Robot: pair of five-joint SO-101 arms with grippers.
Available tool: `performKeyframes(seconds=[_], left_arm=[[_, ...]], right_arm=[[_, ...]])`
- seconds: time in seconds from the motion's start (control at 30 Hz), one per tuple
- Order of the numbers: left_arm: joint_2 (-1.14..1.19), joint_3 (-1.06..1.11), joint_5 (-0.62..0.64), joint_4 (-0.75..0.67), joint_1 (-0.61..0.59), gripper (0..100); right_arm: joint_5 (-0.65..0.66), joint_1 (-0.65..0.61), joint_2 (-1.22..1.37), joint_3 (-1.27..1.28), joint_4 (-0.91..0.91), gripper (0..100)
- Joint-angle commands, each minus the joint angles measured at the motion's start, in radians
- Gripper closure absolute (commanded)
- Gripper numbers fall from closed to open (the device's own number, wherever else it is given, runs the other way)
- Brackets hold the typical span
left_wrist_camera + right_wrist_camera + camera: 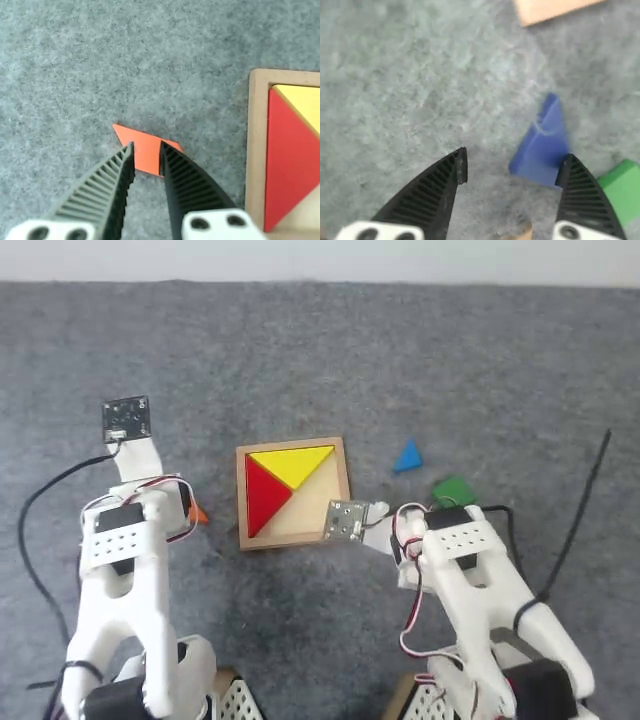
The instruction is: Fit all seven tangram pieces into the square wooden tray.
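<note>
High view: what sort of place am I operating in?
Probably a tabletop robot workstation: a grey felt-like mat covers the surface, the left arm and right arm stand side by side, and a wooden puzzle tray lies between them.

Grey felt mat (300,350) below a pale wall (320,258).

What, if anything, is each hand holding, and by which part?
Right hand holds nothing. Left hand is over the orange piece's middle; a hold cannot be told.

Soft even light, faint shadows
</note>
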Motion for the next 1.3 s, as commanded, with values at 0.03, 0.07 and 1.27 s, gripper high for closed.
performKeyframes(seconds=[0.03, 0.07, 1.27], left_arm=[[-0.034, -0.002, -0.009, -0.002, 0.011, 92], [-0.034, -0.002, -0.009, -0.002, 0.011, 92], [-0.034, -0.001, -0.025, -0.005, 0.011, 92]], right_arm=[[0.058, 0.004, 0.044, -0.130, 0.065, 70.7], [0.071, 0.004, 0.064, -0.158, 0.081, 70.7], [0.078, 0.074, 0.335, -0.341, 0.076, 86.9]])
